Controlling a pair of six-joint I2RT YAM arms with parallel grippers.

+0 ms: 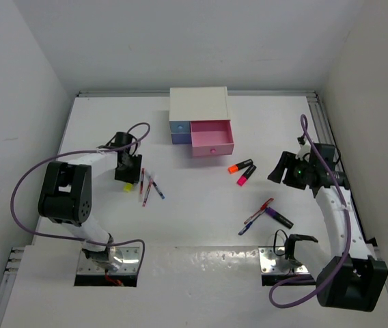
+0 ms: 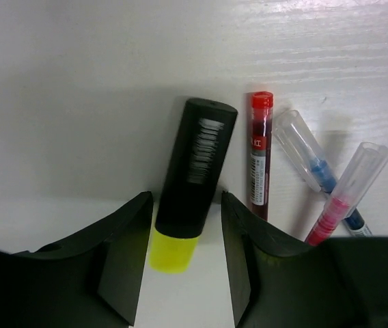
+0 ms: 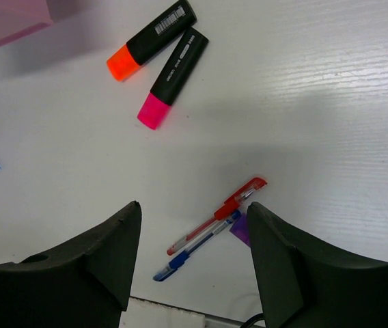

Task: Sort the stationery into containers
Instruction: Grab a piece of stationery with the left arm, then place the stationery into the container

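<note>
A: What is the largest thing in view?

B: The white table (image 1: 201, 225). At the middle of its far edge sits the white cabinet (image 1: 199, 102). Its pink drawer (image 1: 213, 148) stands out toward the near edge, open. The light-blue drawer (image 1: 179, 126) and the periwinkle drawer (image 1: 179, 139) under it are shut, on the cabinet's left.

A: And the two arms?

B: The left gripper (image 2: 185, 201) is low over the left side of the table. Its jaws straddle the yellow highlighter (image 2: 194, 171), which lies flat on the table. A sliver of table shows between the marker and one finger (image 2: 238, 266), so the jaws are parted around it, not clamped. The right gripper (image 3: 192, 212) hangs above the right side, jaws spread wide with nothing between them.

A: Where is the remaining stationery?

B: The orange highlighter (image 3: 149, 41) and pink highlighter (image 3: 173, 78) lie just beside each other, right of the pink drawer. Nearer the near edge lies the purple highlighter (image 1: 278, 217), with a red pen (image 3: 218, 215) and a blue pen (image 3: 194, 249) side by side next to it. Three thin pens (image 2: 260, 157) lie just right of the yellow highlighter.
</note>
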